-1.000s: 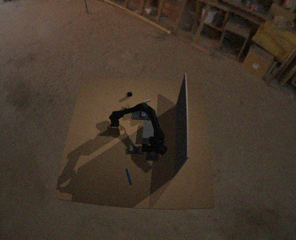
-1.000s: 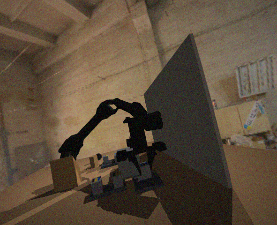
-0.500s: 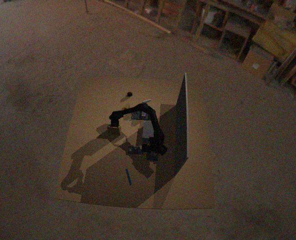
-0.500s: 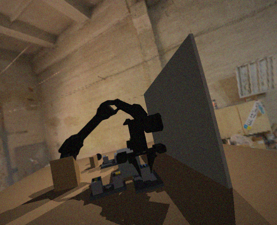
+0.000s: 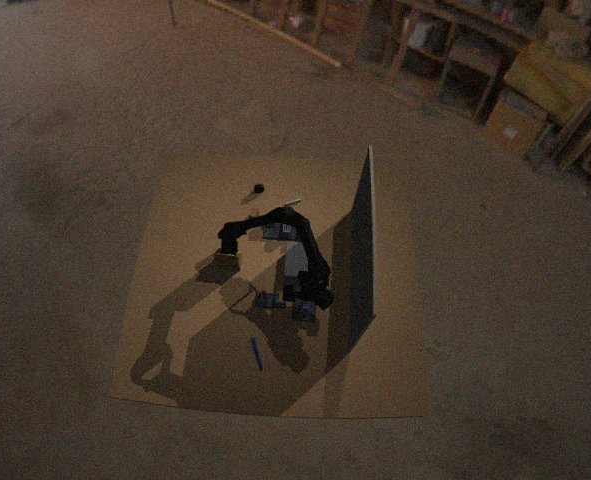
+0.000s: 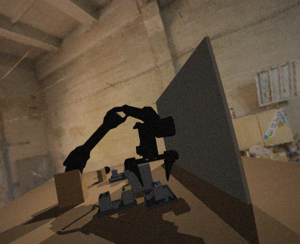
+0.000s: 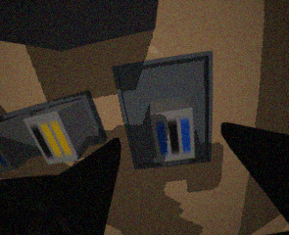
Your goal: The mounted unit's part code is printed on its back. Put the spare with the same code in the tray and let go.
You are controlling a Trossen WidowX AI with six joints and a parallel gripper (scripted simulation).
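Note:
My gripper (image 6: 155, 183) (image 7: 169, 135) is open. Its fingertips stand apart above and either side of a grey spare (image 6: 160, 192) (image 7: 184, 156) with blue, black and blue stripes on top. The spare stands upright in the dark tray (image 7: 209, 88) (image 6: 163, 204), near one end, touching neither finger. A second grey spare (image 6: 128, 196) (image 7: 51, 137) with black and two yellow stripes stands in the holder (image 6: 118, 209) beside the tray. A third spare (image 6: 104, 202) with blue and yellow marks stands at its far end. Behind, a striped unit (image 5: 286, 227) sits on a dark base; its code is too small to read.
A tall grey panel (image 5: 362, 248) (image 6: 197, 126) stands beside the arm. A grey block (image 6: 145, 172) (image 5: 296, 257) stands behind the tray. A blue stick (image 5: 256, 353) lies in front. A brown box (image 6: 69, 187) is by the arm's base; a dark ball (image 5: 258, 188) is at the back.

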